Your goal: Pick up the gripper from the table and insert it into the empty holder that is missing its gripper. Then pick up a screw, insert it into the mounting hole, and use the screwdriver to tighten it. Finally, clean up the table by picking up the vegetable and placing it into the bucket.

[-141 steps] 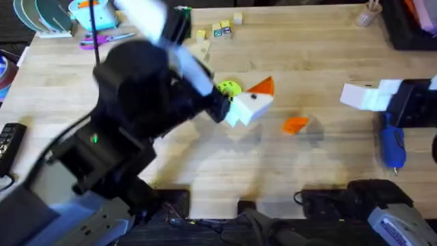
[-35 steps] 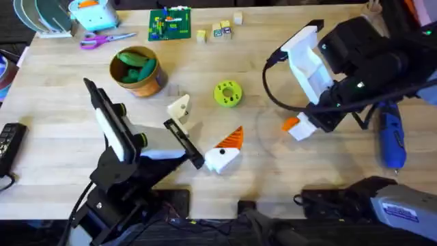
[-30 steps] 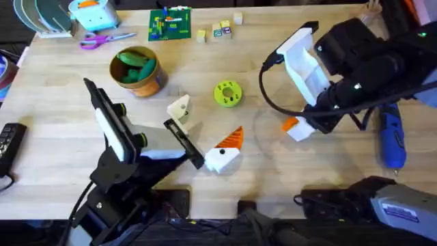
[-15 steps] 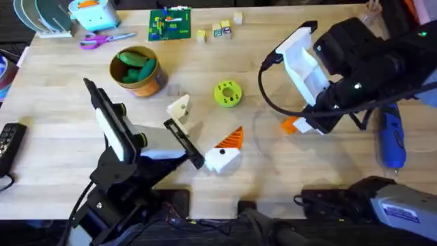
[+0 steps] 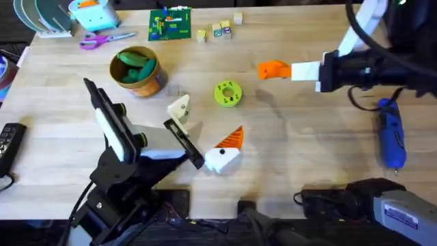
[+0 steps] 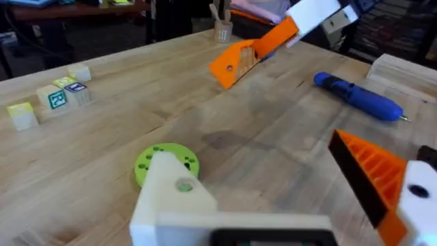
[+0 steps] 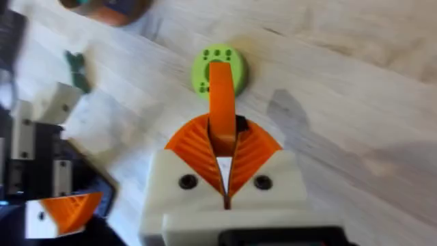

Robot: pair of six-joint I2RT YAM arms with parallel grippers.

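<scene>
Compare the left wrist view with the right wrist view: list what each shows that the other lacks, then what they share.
Left wrist view alone: the blue screwdriver lying on the table, four small blocks, and the left arm's plain white holder beside its orange-tipped finger.

Right wrist view alone: the right gripper from behind, its orange ribbed pads closed on the gripper, and part of the bucket.

Both: the lime-green disc with holes, the wooden table, and the orange gripper held above it.

Bright, even light — soft shadows, right wrist view blurred.
</scene>
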